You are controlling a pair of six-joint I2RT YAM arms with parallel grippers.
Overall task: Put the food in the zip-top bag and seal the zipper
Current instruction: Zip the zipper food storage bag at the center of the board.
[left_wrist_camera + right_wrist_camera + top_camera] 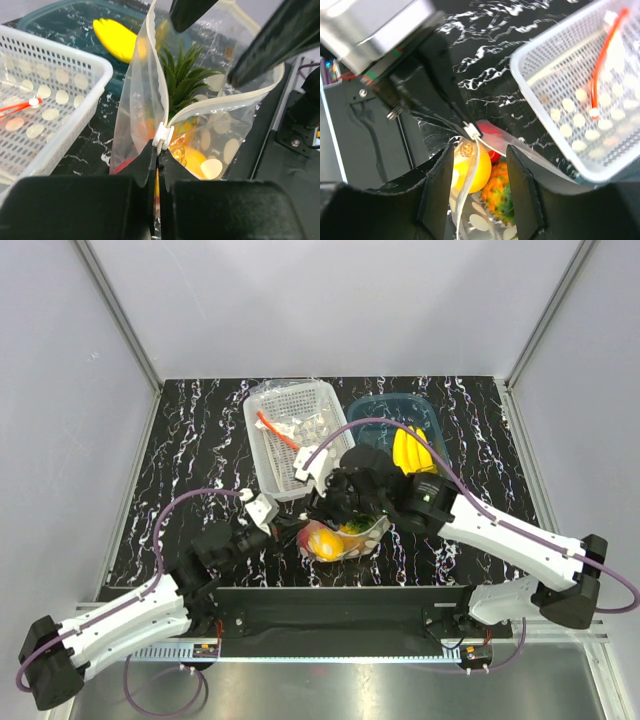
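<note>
1. The zip-top bag (370,537) lies on the bench (200,440) between the two arms, at 5 o'clock from the basket (250,435).
2. Done: the lemon (324,543), the red fruit (490,141) and the orange piece (501,192) with green leaves are inside the bag.
3. Not done: the banana bunch (413,450) lies in the tub (400,397), at 1 o'clock from the bag.
4. The zipper (215,105) gapes, its two strips bowed well apart, so sealing has not begun.
5. The left end effector (158,152) is pressed together, pinching the zipper's end at the bag's 9 o'clock side, just under a small white tab.
6. The right end effector (480,165) hangs over the mouth with fingers spread, one on each side of the rim, gripping nothing.
7. I judge the task a little over halfway: one piece to load, then the seal.
</note>
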